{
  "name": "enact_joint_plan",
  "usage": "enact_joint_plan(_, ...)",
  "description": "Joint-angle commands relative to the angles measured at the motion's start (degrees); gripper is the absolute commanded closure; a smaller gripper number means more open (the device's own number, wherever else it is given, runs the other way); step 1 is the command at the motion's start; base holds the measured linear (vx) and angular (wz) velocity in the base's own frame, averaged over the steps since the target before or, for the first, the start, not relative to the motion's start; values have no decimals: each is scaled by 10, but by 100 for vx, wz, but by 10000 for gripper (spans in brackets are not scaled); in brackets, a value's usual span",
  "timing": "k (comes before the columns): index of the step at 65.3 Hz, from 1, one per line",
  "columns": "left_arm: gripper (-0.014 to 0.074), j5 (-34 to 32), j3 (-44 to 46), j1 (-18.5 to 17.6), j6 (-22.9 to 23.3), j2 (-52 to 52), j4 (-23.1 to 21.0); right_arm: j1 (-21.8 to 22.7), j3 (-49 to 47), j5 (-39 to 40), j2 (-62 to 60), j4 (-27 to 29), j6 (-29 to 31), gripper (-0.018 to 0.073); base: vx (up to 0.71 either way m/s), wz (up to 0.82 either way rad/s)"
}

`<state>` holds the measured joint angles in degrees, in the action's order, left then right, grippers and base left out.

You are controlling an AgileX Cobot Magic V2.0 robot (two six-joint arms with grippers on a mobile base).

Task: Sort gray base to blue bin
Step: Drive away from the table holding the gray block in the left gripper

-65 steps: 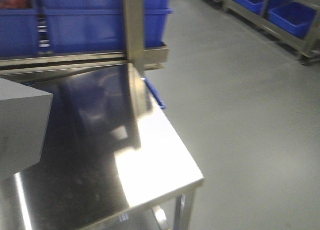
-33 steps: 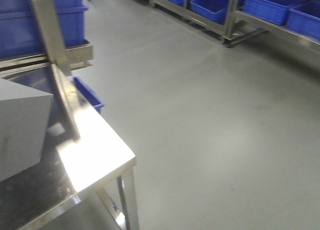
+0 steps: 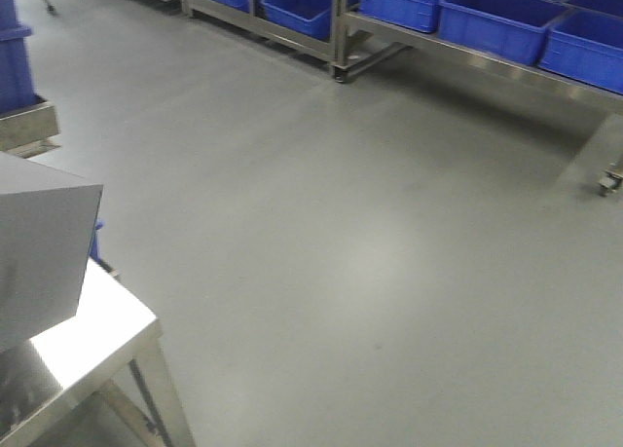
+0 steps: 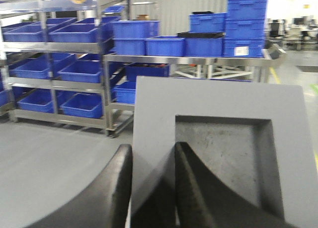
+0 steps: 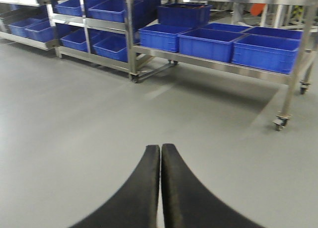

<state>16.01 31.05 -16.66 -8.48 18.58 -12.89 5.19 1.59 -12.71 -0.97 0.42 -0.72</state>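
The gray base point(image 4: 218, 109) fills the left wrist view, its shallow square recess facing the camera. My left gripper point(image 4: 153, 148) is shut on the base's left wall, with one finger point(image 4: 191, 188) inside the recess and the other outside. In the front view the gray base point(image 3: 39, 242) hangs at the left edge, above the table corner. My right gripper point(image 5: 160, 147) is shut on nothing and points over bare floor. Several blue bins alike point(image 3: 492, 23) sit on a steel rack ahead to the right; I cannot tell which one is the blue bin of the task.
A shiny steel table corner point(image 3: 88, 320) lies at the lower left. Grey floor point(image 3: 341, 223) stretches ahead. Wheeled steel racks point(image 5: 293, 79) hold more blue bins point(image 5: 213, 41). Shelving and stacked bins point(image 4: 246, 19) stand behind the base in the left wrist view.
The front view has swung right: the steel table and post slid off to the left, and more of the racks of blue bins came into view. The gray base keeps its place in the frame.
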Motion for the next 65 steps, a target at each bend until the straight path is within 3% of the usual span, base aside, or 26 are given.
enact_joint_plan(1,559,-61,16,-3,4,5,-12,0,1,42,-1,-4,7,564,4,-36)
enact_joint_plan(65,559,-61,16,-3,4,5,-12,0,1,42,-1,-4,7,564,7,-28)
